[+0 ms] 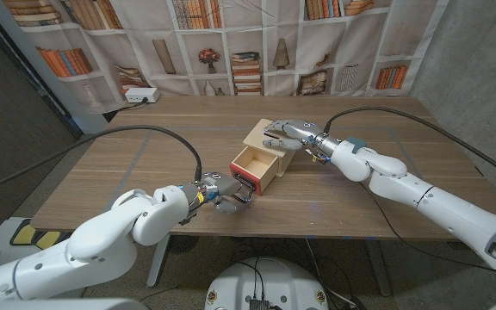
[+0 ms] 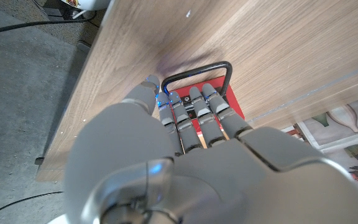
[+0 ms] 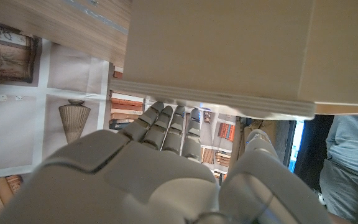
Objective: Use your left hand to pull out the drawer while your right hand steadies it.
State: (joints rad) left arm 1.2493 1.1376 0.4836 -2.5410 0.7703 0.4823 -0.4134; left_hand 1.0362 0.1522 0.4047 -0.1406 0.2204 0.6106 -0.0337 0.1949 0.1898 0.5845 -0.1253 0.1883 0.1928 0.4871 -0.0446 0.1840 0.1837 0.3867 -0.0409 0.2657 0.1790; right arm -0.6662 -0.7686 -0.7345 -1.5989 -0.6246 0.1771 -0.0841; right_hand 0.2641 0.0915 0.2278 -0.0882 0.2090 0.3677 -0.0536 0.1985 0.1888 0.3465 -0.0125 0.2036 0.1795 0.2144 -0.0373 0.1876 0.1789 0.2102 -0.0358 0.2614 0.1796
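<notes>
Wooden table (image 1: 102,172) at centre; bookshelf-print curtain (image 1: 231,43) at 12 o'clock; grey wall (image 1: 480,69) at 2 o'clock; white box (image 1: 140,95) on table at 11 o'clock.

Wooden table (image 1: 127,176) with a plank-grain top, carrying a small white box (image 1: 140,95) at its far left corner (a cable leaves it, though where it leads cannot be told). Behind the table hangs a backdrop (image 1: 231,43) printed with bookshelves, showing rows of books, a vase (image 1: 281,53) and a small plant (image 1: 208,58). Black cables (image 1: 158,133) arc over the tabletop on both sides, and a person in a grey shirt (image 3: 351,155) stands at the edge of the right wrist view.
</notes>
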